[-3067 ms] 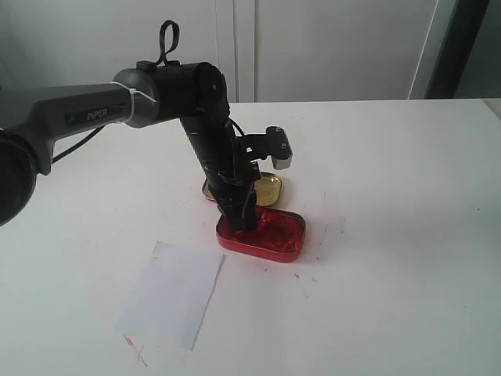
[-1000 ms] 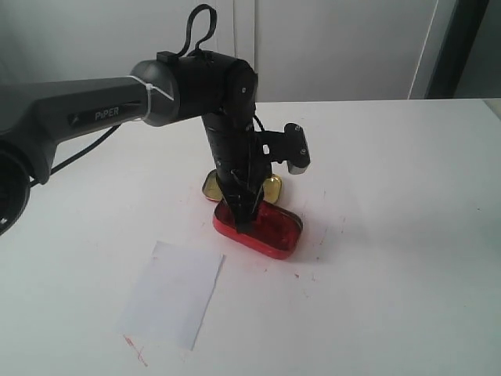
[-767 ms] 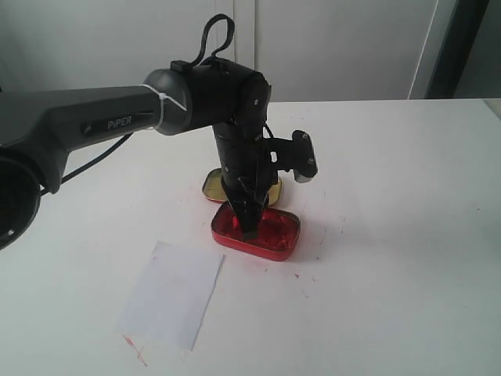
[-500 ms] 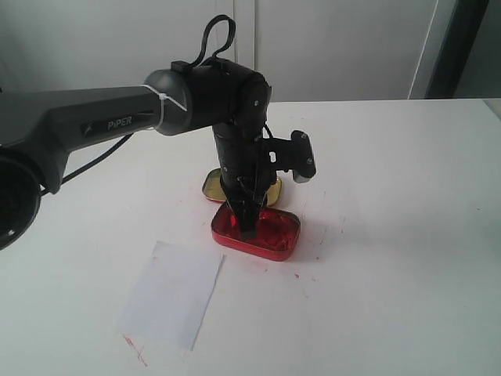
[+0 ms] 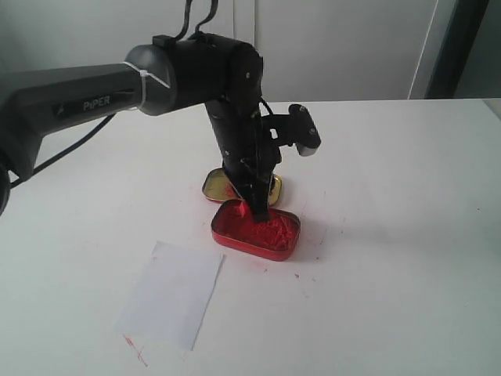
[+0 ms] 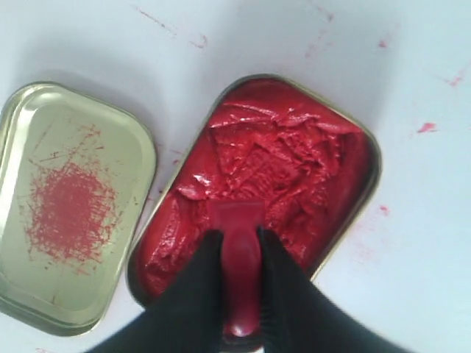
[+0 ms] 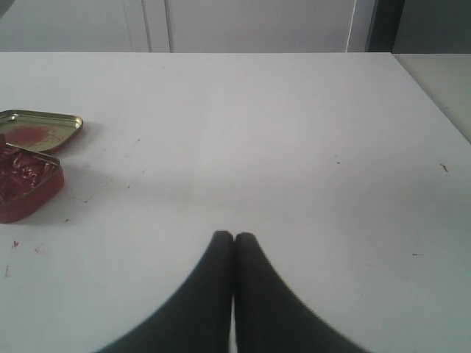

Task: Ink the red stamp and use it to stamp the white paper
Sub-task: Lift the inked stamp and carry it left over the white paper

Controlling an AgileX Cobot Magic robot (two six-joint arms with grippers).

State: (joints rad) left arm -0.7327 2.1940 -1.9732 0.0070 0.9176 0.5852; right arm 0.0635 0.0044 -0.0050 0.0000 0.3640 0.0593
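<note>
My left gripper (image 5: pixel 252 205) (image 6: pixel 237 237) is shut on the red stamp (image 6: pixel 240 257) (image 5: pixel 247 208), its black fingers (image 6: pixel 199 283) clamping the narrow handle. The stamp points base-down and its square base hangs just over the lumpy red paste in the open red tin (image 5: pixel 257 230) (image 6: pixel 291 151). The white paper (image 5: pixel 172 291) lies flat on the table, nearer the camera and left of the tin in the exterior view. My right gripper (image 7: pixel 234 239) is shut and empty, well above bare table away from the tin (image 7: pixel 23 184); the exterior view does not show it.
The gold-coloured tin lid (image 5: pixel 213 186) (image 6: pixel 73 198) (image 7: pixel 40 123), smeared red inside, lies right beside the tin. Small red specks (image 5: pixel 135 349) mark the white table (image 5: pixel 391 235) near the paper and around the tin.
The left arm has risen and tilted, lifting the stamp up out of the red paste. The tin, lid and paper stay where they were.
</note>
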